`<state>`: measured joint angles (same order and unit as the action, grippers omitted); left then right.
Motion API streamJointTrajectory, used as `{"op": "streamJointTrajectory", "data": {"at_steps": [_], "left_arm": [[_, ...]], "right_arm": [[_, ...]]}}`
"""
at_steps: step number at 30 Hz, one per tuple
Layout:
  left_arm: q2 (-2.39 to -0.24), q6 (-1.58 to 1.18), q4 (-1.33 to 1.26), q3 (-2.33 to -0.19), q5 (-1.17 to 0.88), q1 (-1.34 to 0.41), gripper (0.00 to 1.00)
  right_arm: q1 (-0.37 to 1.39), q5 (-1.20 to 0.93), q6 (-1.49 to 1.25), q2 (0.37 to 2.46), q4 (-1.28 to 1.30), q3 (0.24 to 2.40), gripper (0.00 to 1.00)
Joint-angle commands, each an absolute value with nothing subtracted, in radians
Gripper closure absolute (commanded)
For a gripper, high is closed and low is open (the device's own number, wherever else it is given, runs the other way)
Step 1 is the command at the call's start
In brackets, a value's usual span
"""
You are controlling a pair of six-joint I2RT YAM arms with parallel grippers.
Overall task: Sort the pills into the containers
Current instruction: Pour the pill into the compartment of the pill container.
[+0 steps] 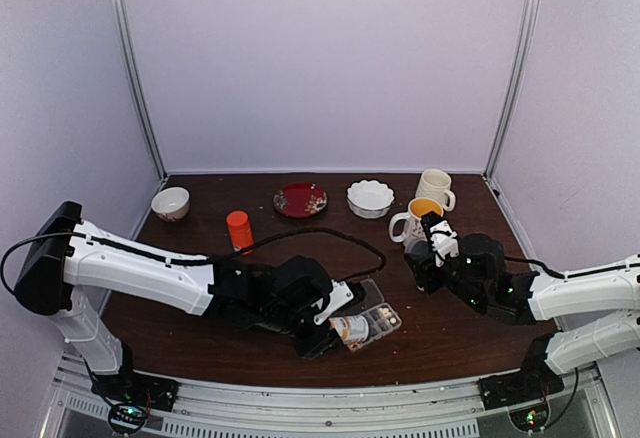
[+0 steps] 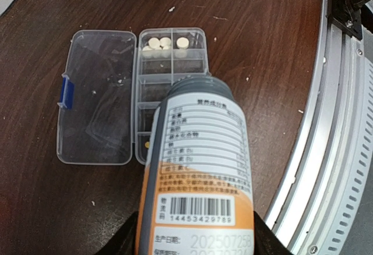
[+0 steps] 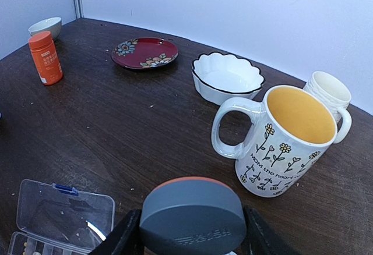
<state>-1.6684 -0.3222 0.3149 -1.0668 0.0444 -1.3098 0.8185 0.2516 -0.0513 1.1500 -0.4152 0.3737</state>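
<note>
The dark wooden counter [image 3: 116, 127] carried, along its far side from left to right, a small bowl [image 1: 170, 203], an upright orange bottle [image 1: 239, 230], a red floral plate [image 1: 300, 200], a scalloped white bowl [image 1: 370, 198], and a flower-printed mug [image 3: 285, 141] with a yellow interior, just in front of a ribbed white cup [image 3: 329, 92]. Nearer, a labelled bottle [image 2: 201, 167] was tilted; a grey cap [image 3: 192, 214] was held in a gripper well to its right.

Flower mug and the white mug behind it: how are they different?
The flower mug has painted flowers and writing on its side; the white mug is plain with ridges. The flower mug is yellow inside; the white mug is creamy white inside. In the right wrist view the flower mug's handle sticks out to the left, the white mug's to the right. Both stand upright on the table.
</note>
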Motion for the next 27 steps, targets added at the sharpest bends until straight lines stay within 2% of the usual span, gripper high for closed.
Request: {"op": "streamJointTrajectory", "data": {"at_steps": [1, 11, 15, 27], "left_arm": [[-1.677, -0.330, 0.275, -1.072, 0.056, -1.318, 1.00], [-1.712, -0.307, 0.377, -1.157, 0.084, -1.319, 1.00], [-1.697, -0.323, 0.313, -1.102, 0.088, -1.319, 1.00], [-1.695, -0.322, 0.329, -1.120, 0.070, -1.319, 1.00]], "right_arm": [[0.813, 0.259, -0.051, 1.136, -0.420, 0.396, 1.00], [0.812, 0.257, -0.052, 1.137, -0.419, 0.396, 1.00], [0.812, 0.257, -0.052, 1.137, -0.418, 0.397, 1.00], [0.811, 0.253, -0.054, 1.140, -0.417, 0.397, 1.00]]}}
